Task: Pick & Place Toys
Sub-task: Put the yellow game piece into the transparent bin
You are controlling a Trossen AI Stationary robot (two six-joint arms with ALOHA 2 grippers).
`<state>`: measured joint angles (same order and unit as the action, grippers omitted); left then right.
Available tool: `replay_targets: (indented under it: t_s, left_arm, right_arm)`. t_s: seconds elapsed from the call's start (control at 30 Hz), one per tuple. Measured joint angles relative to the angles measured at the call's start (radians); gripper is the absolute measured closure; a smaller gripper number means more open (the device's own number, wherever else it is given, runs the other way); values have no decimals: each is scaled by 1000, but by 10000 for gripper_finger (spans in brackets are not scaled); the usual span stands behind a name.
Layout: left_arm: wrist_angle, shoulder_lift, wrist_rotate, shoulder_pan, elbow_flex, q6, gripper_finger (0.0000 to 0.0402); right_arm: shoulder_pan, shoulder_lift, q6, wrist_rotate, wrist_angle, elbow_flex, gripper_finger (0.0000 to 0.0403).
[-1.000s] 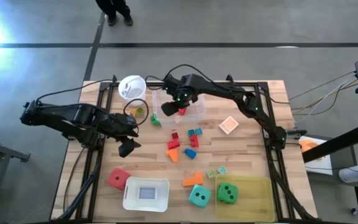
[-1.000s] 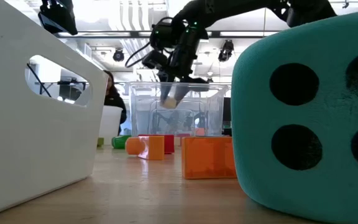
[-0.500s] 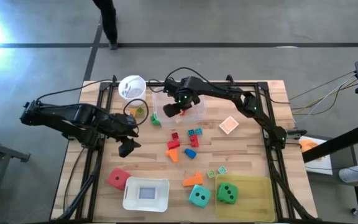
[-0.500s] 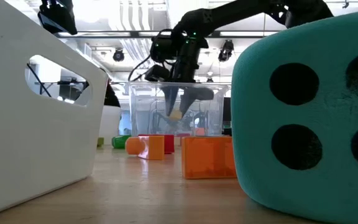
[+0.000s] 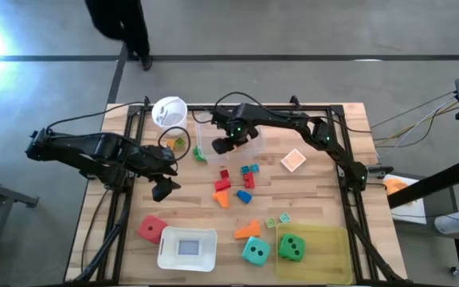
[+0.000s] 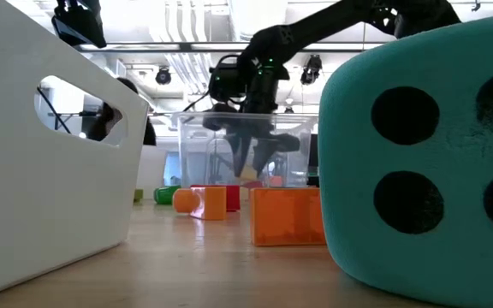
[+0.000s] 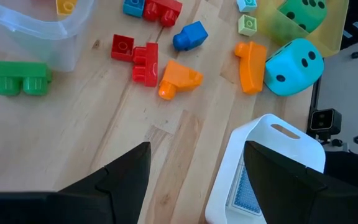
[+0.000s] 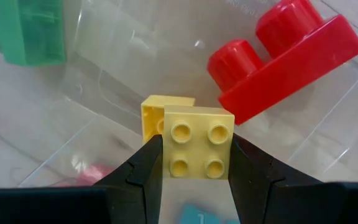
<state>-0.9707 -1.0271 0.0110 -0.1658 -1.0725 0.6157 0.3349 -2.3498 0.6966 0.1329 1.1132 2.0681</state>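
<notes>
Inside the clear plastic tub (image 5: pixel 245 145), the right gripper (image 8: pixel 194 163) clamps a pale yellow four-stud block (image 8: pixel 197 143) between its fingers, while the left gripper (image 7: pixel 194 180), at nine o'clock, stands open.

Overhead and table-level cameras both see the clear tub (image 5: pixel 249 143)

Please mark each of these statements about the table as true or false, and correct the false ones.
1. The right gripper holds a yellow block inside the clear tub. True.
2. The left gripper holds a blue block. False: it is open and holds nothing, above bare wood.
3. A red block lies in the clear tub. True.
4. The green die sits in the white bin. False: it sits in the yellow tray; the white bin holds no die.
5. The red die stands beside the white bin. True.
</notes>
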Motion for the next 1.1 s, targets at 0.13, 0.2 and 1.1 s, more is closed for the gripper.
replay_targets:
  t_s: [0.13,0.2,1.1]
  left_arm:
    - [0,0,0,0,0,2,139]
    - [0,0,0,0,0,5,139]
    - [0,0,-1,-6,0,14,139]
  right_arm:
    - [4,0,-16,2,1,0,273]
    - [8,0,-21,2,1,0,273]
    - [10,0,-65,-1,4,-2,127]
